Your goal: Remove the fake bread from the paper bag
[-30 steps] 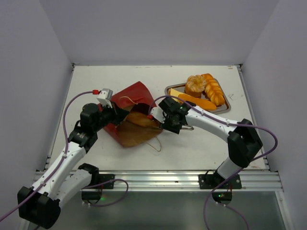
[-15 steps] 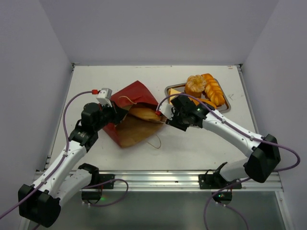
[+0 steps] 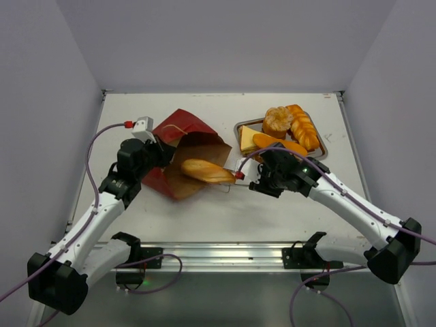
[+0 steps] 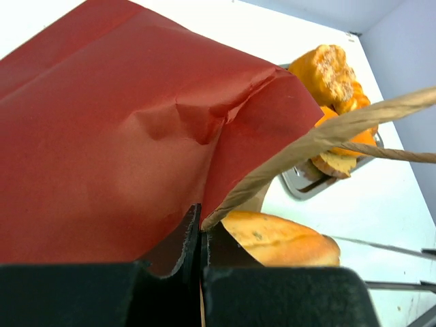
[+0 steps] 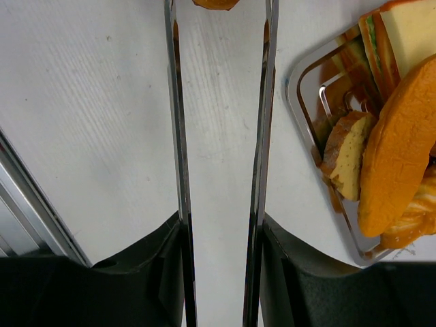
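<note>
Fake bread [image 3: 208,171]: six pieces counted, glossy golden-orange to pale yellow.

Piece 1, held roll [image 4: 279,238]: long oval. It sits just outside the open mouth of the paper bag [image 3: 182,129], on the bag's right side, and looks raised off the table [image 3: 293,204]. Its long axis runs from the bag mouth away toward the right arm, nearly level. The right fingers [image 5: 176,102], long, thin and metal, stand part-closed and pinch the roll's tip farthest from the bag. The roll lies ahead of them, roughly in line.

Pieces 2 to 5: round bun [image 3: 277,121], braided loaf [image 3: 304,128], wedge [image 3: 246,138] and second roll [image 3: 281,145]. They lie together on the tray [image 3: 321,151], to the right of the bag and a little farther back, near it but apart. A pale cut-faced shape under the second roll is piece 6, a cut slice.

Paper bag: one, dark red outside and brown inside, mouth turned toward the right arm. No more bread shows in the mouth, and its depths are hidden.

Left fingers [image 4: 180,248]: pressed together on the bag's mouth edge, at the bag's left side.

Tray: one. Arms: two, the right arm nearer the roll.

Judgement: the coming move carries the roll away from the bag toward the tray. Held by one tip only, it may swing or slip.
</note>
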Motion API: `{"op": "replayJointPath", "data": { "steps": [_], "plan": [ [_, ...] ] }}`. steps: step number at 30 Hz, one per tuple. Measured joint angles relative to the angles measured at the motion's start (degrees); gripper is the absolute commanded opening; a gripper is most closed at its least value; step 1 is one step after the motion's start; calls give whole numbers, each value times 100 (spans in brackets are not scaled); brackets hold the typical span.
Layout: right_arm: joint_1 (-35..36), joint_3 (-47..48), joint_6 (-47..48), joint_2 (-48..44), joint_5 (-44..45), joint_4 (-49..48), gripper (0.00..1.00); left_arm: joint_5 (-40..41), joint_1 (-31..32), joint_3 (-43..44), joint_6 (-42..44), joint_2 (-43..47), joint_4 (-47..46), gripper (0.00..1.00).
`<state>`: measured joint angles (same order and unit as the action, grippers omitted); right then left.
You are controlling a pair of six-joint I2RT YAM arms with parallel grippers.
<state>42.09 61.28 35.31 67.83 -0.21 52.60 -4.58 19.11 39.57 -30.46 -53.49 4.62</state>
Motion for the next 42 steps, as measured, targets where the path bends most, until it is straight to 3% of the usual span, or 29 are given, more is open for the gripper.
{"op": "replayJointPath", "data": {
  "steps": [7, 22, 35, 42],
  "plan": [
    [-291, -114, 81, -822, -76, 229, 0, 391, -125, 232, -39, -273, 90, 0],
    [-1867, -251, 94, -2299, -205, 686, 0, 544, -901, 638, 20, -476, 398, 0],
    [-4194, -385, -125, -1403, -494, -55, 0, -33, -931, 638, 234, 280, 780, 0],
    [-4588, -601, -219, -704, -612, -800, 0, -326, -931, 638, 332, 669, 1005, 0]
  ]
}}
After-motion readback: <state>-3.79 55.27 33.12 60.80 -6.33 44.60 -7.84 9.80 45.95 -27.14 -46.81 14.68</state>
